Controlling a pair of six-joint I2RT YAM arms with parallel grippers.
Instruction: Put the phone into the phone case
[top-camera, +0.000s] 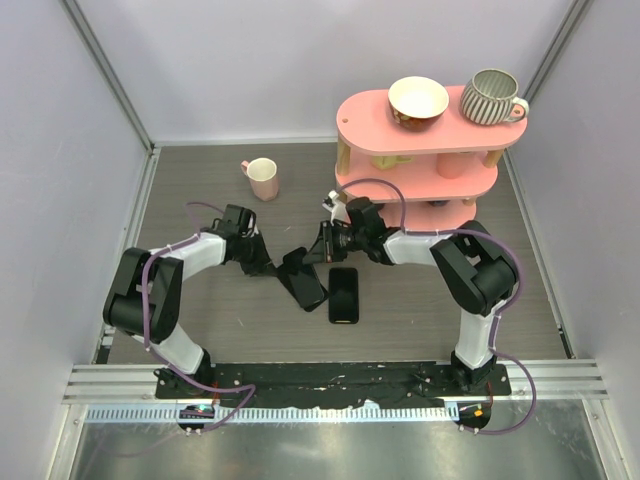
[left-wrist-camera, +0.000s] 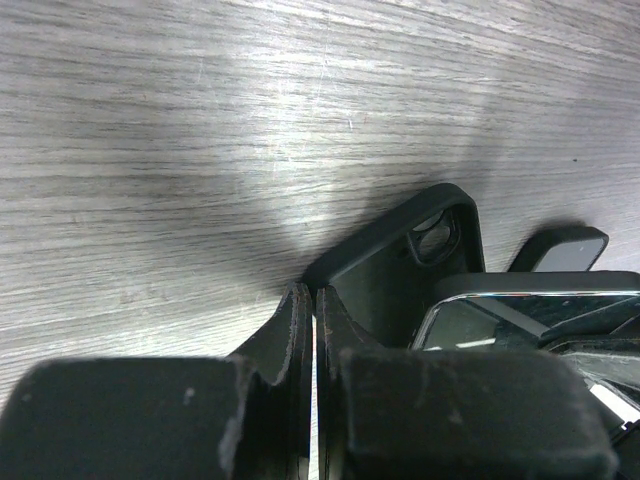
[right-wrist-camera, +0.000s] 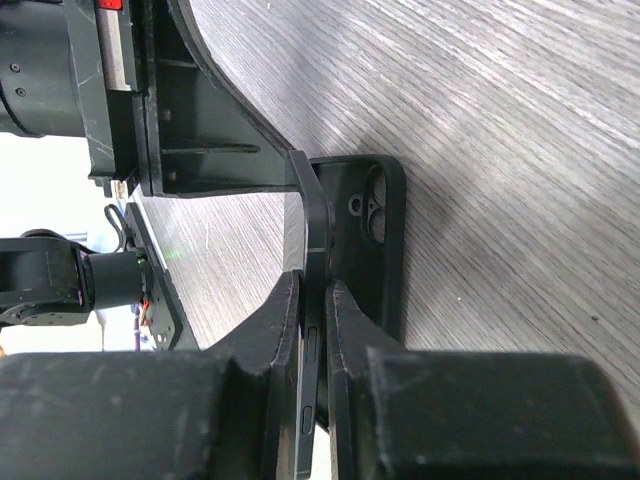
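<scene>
The phone case (top-camera: 310, 290) is a matte black shell lying open side up on the table between my grippers. Its camera cutout shows in the left wrist view (left-wrist-camera: 400, 275) and in the right wrist view (right-wrist-camera: 375, 250). The phone (top-camera: 297, 262) is a glossy black slab that stands tilted on its long edge over the case. Its screen shows in the left wrist view (left-wrist-camera: 520, 320). My right gripper (top-camera: 318, 250) (right-wrist-camera: 315, 285) is shut on the phone's (right-wrist-camera: 312, 240) edge, where the side buttons show. My left gripper (top-camera: 272, 265) (left-wrist-camera: 314, 295) is shut at the case's near corner rim.
A second black slab (top-camera: 343, 295) lies flat just right of the case; its corner shows in the left wrist view (left-wrist-camera: 565, 250). A pink mug (top-camera: 263, 178) stands at the back. A pink three-tier shelf (top-camera: 470, 185) at the back right holds a bowl (top-camera: 418, 100) and a striped mug (top-camera: 490, 97).
</scene>
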